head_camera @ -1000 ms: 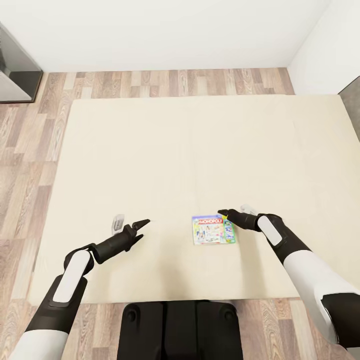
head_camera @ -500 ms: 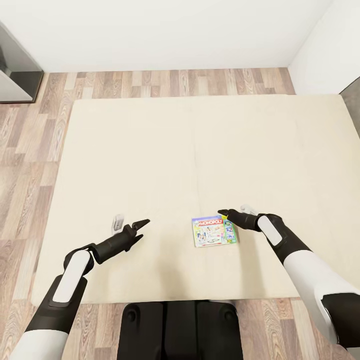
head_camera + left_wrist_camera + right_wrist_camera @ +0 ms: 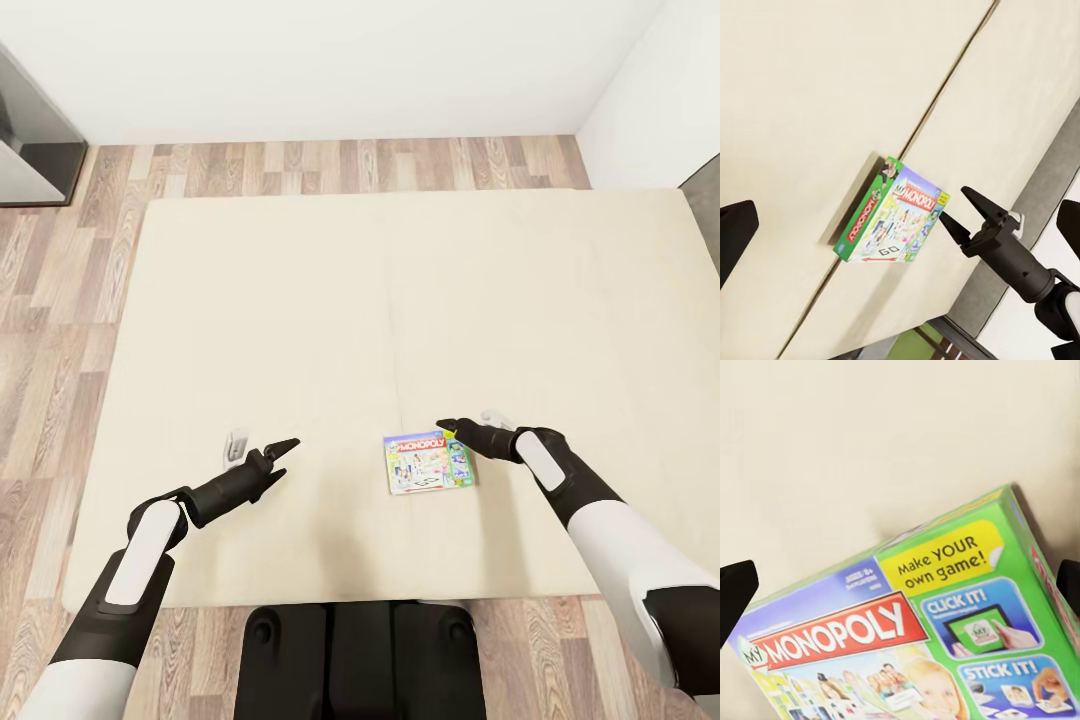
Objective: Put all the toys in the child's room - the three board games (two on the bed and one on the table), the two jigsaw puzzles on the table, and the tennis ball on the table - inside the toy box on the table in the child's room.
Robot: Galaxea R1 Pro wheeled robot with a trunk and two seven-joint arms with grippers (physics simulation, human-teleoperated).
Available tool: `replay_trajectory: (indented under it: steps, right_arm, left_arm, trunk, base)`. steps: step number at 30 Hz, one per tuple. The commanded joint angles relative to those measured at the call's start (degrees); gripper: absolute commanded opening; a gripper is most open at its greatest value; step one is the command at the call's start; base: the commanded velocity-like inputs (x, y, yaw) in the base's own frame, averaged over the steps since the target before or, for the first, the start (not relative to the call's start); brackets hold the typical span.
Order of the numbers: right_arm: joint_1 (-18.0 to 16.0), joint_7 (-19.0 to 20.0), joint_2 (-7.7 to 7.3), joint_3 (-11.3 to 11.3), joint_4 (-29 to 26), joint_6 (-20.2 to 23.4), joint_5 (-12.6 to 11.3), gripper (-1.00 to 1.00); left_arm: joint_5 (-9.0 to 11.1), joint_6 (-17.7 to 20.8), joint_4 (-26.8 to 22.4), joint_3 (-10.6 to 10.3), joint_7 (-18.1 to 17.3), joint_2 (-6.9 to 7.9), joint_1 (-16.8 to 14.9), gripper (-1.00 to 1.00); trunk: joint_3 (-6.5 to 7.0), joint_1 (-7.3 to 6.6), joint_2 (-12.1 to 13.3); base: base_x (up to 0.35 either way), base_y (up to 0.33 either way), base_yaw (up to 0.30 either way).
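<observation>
Cardboard, thin and glossy: Monopoly box (image 3: 427, 461) flat on beige bed (image 3: 300, 300), just nearer the body than, and slightly inward from, right gripper's tips. Fingers spread wide, dark tips showing at the two edges of the right wrist view with the box's corner between them; nothing pinched yet. Printed lid (image 3: 922, 652) close under that wrist camera, one green side wall visible, so hovering just above the box's far outer corner, apparently not touching.

Left gripper (image 3: 285, 447) well off to the other side of the box, over bare mattress, jaws parted, empty. From the left wrist view, box (image 3: 891, 220) seen lying along a seam in the mattress, right gripper's pointed tips (image 3: 964, 217) just beside its edge.

Likely light and stiff, hollow, easy to lift but easy to skid. Slick print on the lid, so poor friction on the broad face. Mattress presumably soft, so may give under a downward push and let a fingertip work under an edge. Best hold probably across two opposite side walls, near the middle of their length, to stop the box swinging. Too hard a squeeze could dent the lid; a corner-only pinch risks twisting out.
</observation>
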Motion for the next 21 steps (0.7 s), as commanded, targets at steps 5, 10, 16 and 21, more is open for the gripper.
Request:
replay_trajectory:
  steps: [5, 10, 16, 21]
  right_arm:
    - [0.01, 0.12, -0.28, 0.17, -0.15, 0.24, 0.05, 1.00]
    - [0.06, 0.11, -0.39, 0.12, -0.21, 0.36, -0.01, 1.00]
    - [0.20, 0.10, -0.56, 0.10, -0.24, 0.50, -0.07, 1.00]
    - [0.55, 0.11, -0.63, 0.06, -0.30, 0.59, -0.07, 1.00]
  left_arm:
    - [-0.30, 0.28, 0.00, 0.10, -0.32, -0.01, -0.02, 1.00]
    - [-0.33, 0.28, 0.00, 0.10, -0.32, -0.03, -0.02, 1.00]
    - [-0.34, 0.28, 0.00, 0.10, -0.32, -0.02, -0.02, 1.00]
    - [-0.35, 0.28, -0.01, 0.10, -0.32, -0.02, -0.02, 1.00]
  trunk:
    - [-0.06, 0.03, -0.09]
    - [-0.06, 0.03, -0.09]
    - [-0.06, 0.03, -0.09]
    - [-0.06, 0.03, -0.09]
  base:
    - [0.000, 0.000, 0.000]
    - [0.000, 0.000, 0.000]
    - [0.000, 0.000, 0.000]
    - [0.000, 0.000, 0.000]
